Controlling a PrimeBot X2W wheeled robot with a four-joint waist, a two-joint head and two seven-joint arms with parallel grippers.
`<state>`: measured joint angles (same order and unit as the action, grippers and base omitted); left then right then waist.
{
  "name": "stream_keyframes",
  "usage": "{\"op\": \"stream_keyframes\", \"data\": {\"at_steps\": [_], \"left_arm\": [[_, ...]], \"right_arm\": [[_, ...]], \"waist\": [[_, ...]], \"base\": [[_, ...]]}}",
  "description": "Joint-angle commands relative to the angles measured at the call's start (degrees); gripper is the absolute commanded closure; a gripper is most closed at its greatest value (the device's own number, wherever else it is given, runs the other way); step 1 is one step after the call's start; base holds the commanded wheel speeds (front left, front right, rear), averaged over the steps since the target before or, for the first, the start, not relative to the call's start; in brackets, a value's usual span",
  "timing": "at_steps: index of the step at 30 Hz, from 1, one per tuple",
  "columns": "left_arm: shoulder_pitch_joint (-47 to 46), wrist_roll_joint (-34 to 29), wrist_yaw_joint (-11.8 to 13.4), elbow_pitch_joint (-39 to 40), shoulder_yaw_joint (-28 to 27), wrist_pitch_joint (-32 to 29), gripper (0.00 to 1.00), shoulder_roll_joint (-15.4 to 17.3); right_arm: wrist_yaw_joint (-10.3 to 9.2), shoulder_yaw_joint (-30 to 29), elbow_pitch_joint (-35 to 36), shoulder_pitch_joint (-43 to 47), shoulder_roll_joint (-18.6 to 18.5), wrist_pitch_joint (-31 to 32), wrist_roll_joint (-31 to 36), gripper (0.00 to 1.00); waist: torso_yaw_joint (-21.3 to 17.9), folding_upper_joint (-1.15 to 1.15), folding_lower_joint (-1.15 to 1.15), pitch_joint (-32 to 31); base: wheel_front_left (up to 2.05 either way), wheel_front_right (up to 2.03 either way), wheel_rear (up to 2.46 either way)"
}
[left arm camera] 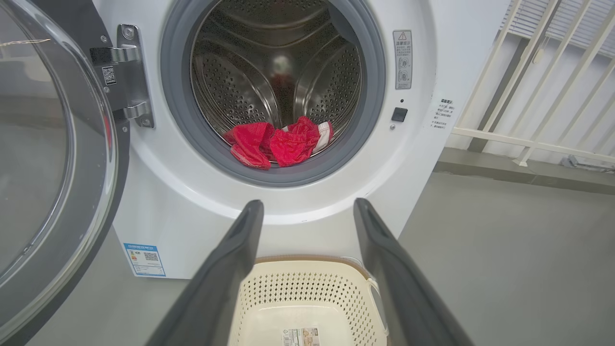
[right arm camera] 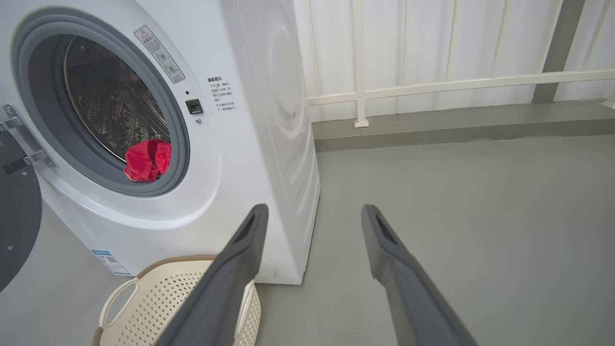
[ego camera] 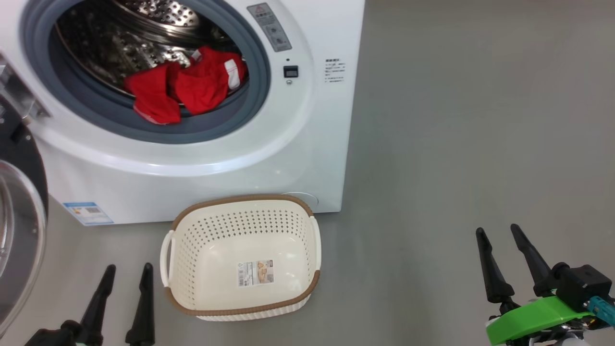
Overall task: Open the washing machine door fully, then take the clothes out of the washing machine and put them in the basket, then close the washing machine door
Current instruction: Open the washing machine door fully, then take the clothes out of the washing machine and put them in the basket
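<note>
Left tool point(ego camera: 129, 265) and right tool point(ego camera: 497, 228) gape empty (door point(left arm camera: 57, 158) wide open), so I'd pinch the clothes point(ego camera: 192, 86) deep at the drum point(left arm camera: 269, 72) mouth's six o'clock.

Door point(left arm camera: 57, 158) open, red clothes point(left arm camera: 283, 144) on drum point(left arm camera: 250, 81) lip, basket point(left arm camera: 307, 288) below, end effector point(left arm camera: 308, 204) spread

The white front-loading washing machine point(ego camera: 202, 163) fills the upper left of the head view, a grey gasket ringing its perforated steel drum. The washing machine door point(ego camera: 19, 240), black-rimmed with bulging glass, stands swung open at the left edge. The clothes point(ego camera: 192, 86), bright red with white trim, lie crumpled across the gasket's lower lip. The basket point(ego camera: 250, 226), cream and brown-rimmed, sits lower centre, just before the machine.
</note>
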<state>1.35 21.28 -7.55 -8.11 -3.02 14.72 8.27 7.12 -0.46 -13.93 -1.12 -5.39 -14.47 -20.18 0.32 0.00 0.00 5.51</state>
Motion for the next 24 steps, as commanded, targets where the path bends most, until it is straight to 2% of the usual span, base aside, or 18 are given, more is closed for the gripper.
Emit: {"op": "stream_keyframes", "data": {"at_steps": [1,11,24], "left_arm": [[-0.55,0.69,0.07,1.91,-1.05,0.28,0.00,0.91],[-1.25,0.88,0.07,2.79,-0.80,0.28,0.00,1.16],[-2.11,0.82,0.07,3.01,-0.73,0.28,0.00,1.41]], "right_arm": [[0.36,0.43,1.76,0.46,-0.62,-0.52,-0.56,0.00],[0.36,-0.91,2.29,0.89,-0.25,-0.52,-0.51,0.00],[0.36,-1.23,2.52,0.42,0.22,-0.52,-0.22,0.00]], "waist": [[-1.11,0.00,0.00,0.02],[-1.99,0.00,0.00,0.59],[-1.24,0.00,0.00,1.32]], "base": [[0.00,0.00,0.00],[0.00,0.00,0.00],[0.00,0.00,0.00]]}}
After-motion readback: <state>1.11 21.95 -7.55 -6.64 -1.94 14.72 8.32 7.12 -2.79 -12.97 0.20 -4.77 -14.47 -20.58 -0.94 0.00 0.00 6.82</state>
